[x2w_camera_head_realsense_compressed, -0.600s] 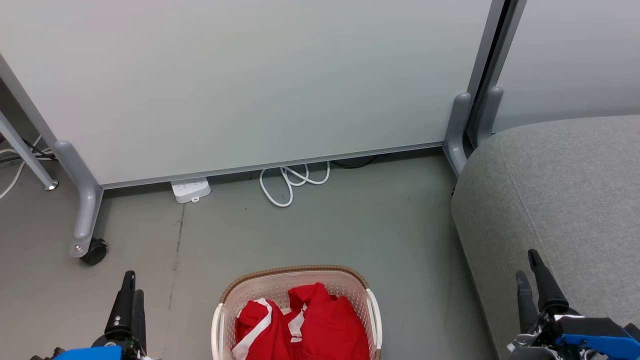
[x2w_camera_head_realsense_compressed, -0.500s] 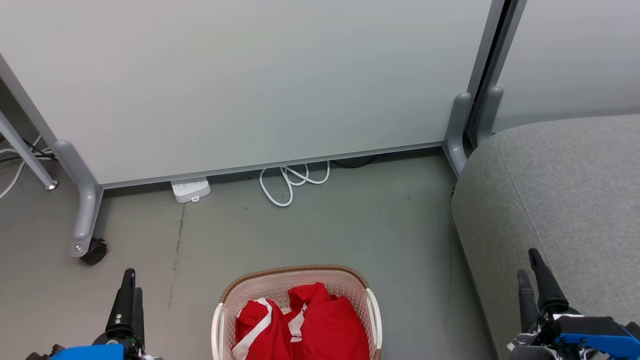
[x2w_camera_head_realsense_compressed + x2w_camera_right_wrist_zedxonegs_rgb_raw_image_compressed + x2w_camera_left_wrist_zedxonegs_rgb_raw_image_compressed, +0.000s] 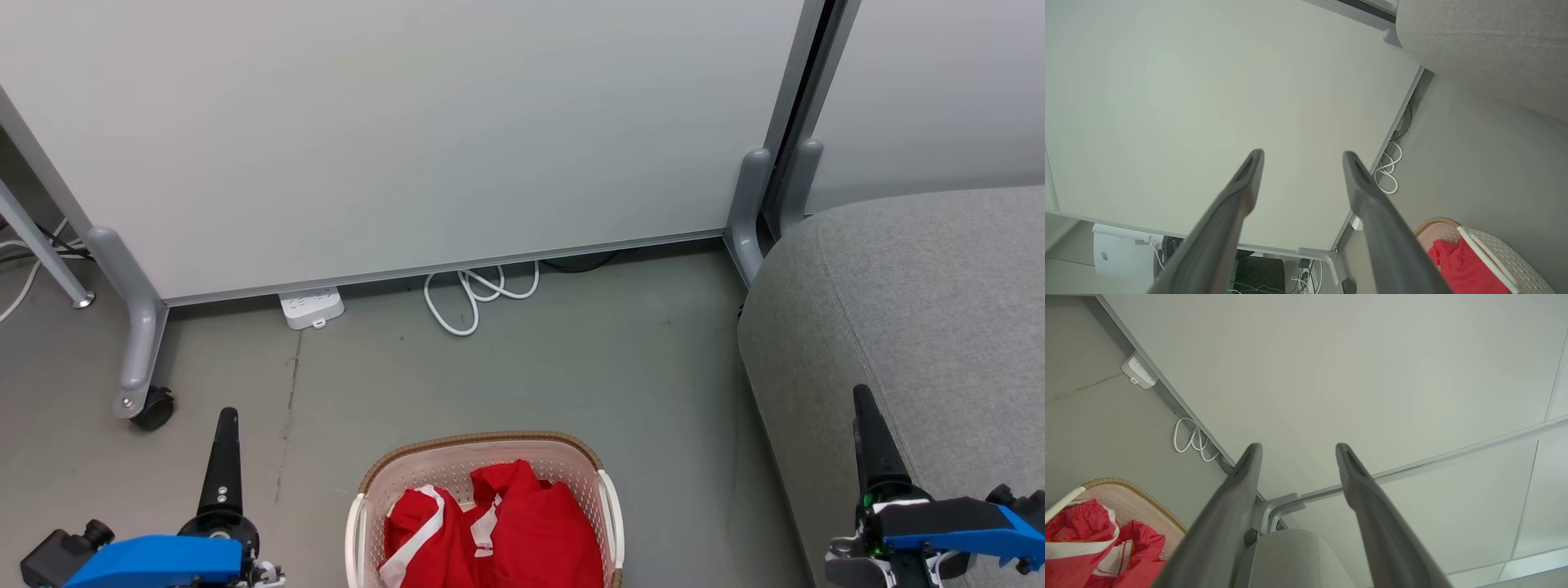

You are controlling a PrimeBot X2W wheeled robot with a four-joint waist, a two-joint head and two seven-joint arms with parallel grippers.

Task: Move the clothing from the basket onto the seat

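Clothing (image 3: 498, 531), red with white stripes, lies bunched inside the basket (image 3: 482, 443). The basket stands on the floor (image 3: 571, 359), left of the seat (image 3: 922, 310) and apart from it. I see the left gripper (image 3: 226, 420) hovering left of the basket and the right gripper (image 3: 864, 404) against the seat's edge. Both appear edge-on in the head view. The wrist views show the fingers (image 3: 1249, 465) spread wide with nothing between them. The right wrist view adds a white unit (image 3: 1114, 249) beyond the partition (image 3: 1167, 81).

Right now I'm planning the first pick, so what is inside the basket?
Bunched red clothing with white stripes lies in the basket. It covers the basket's bottom, so anything underneath, and the garment count, cannot be seen.
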